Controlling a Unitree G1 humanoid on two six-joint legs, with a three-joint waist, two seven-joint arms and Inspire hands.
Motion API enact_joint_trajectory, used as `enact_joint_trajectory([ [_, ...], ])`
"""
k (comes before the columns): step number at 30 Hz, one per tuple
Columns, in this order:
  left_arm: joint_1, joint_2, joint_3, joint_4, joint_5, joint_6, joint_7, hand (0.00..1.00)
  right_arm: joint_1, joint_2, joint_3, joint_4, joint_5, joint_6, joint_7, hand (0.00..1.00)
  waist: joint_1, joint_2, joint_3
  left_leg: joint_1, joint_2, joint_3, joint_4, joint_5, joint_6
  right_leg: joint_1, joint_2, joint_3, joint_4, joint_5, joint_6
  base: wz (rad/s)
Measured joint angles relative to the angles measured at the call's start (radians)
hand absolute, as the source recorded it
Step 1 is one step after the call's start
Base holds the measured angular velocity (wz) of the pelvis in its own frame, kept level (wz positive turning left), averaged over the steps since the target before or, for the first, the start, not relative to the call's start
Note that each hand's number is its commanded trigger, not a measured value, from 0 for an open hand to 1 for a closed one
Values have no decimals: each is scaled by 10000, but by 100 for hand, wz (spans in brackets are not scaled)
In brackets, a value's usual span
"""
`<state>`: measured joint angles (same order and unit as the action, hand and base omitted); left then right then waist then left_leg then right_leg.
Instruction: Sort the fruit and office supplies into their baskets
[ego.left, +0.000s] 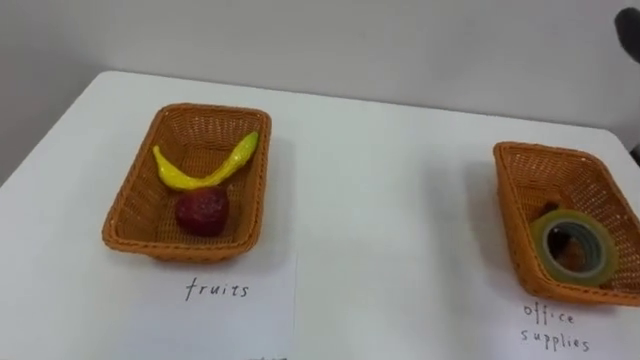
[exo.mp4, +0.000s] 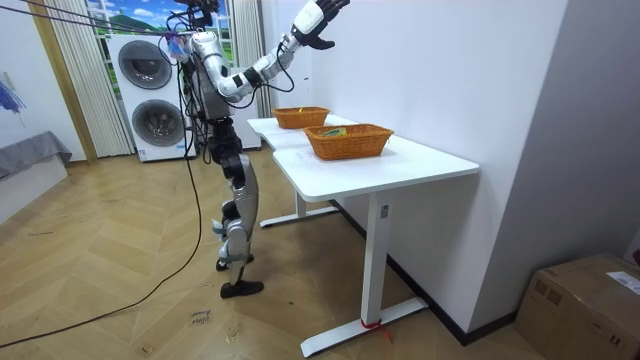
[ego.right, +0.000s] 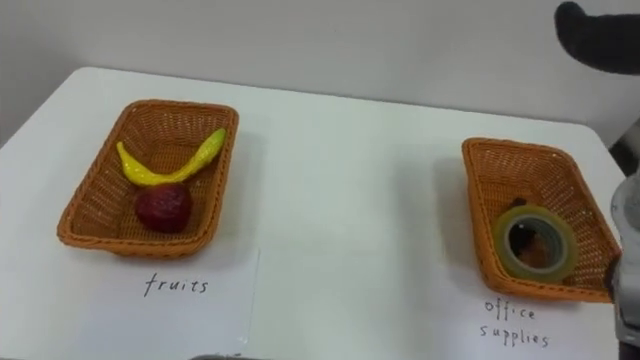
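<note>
Where fruit basket (ego.left: 130, 205) sits, table's (ego.left: 380, 220) white.

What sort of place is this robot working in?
Probably a home-style test room or laundry area: two stacked washing machines, a wooden floor and a white table.

Two rectangular orange-brown woven baskets, the left basket (ego.left: 128, 205) and the right basket (ego.left: 515, 195), on one white table (ego.left: 380, 200). Items in the baskets: one curved yellow banana (ego.left: 200, 176), one round dark red fruit (ego.left: 203, 212) and one olive-yellow roll of tape (ego.left: 540, 245). Handwritten white paper labels number two, the left label (ego.left: 240, 320) and the right label (ego.left: 548, 328).
</note>
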<state>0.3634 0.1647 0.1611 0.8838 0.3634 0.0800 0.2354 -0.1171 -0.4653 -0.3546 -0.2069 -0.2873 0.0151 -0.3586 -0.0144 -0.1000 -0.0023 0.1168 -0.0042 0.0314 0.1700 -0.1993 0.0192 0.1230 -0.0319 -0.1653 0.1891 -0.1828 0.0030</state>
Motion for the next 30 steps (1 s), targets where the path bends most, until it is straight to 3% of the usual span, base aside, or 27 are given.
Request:
enact_joint_trajectory([
  [11,285,-88,232,26,-7,-5,128,0,1950,3,-1097,185,578,-71,-1122,0,-359,45,43,157,93,403,-52,-55,-40,8,93,260,-24,13,-29,-9],
  [13,299,-106,230,10,-8,-2,182,0,2265,9,-1149,458,990,-65,-1406,0,-453,-49,36,162,89,489,-51,-60,-31,-58,74,279,-28,9,-33,-7],
  [20,314,-91,299,3,-198,-18,584,0,3002,91,-1497,408,3345,-135,-2494,0,-595,-36,27,199,82,566,-113,-73,-13,-122,92,419,-36,-12,-18,-5],
  [23,357,-92,313,3,-199,-81,800,0,3192,374,-1811,419,4256,-307,-3109,0,-643,-5,45,191,90,558,-129,-83,-26,-117,112,426,-100,-12,-18,0],
  [27,419,-90,360,-24,-233,-158,1021,0,3741,1055,-2112,871,5728,-794,-3914,0,-645,27,31,149,120,521,-163,-104,-54,-116,168,520,-208,-6,-28,0],
  [30,427,-93,347,-7,-426,-162,1113,0,3839,1438,-2163,1971,6911,-826,-4309,0,-688,103,-7,148,121,529,-175,-123,-52,-114,173,522,-202,-7,-29,0],
])
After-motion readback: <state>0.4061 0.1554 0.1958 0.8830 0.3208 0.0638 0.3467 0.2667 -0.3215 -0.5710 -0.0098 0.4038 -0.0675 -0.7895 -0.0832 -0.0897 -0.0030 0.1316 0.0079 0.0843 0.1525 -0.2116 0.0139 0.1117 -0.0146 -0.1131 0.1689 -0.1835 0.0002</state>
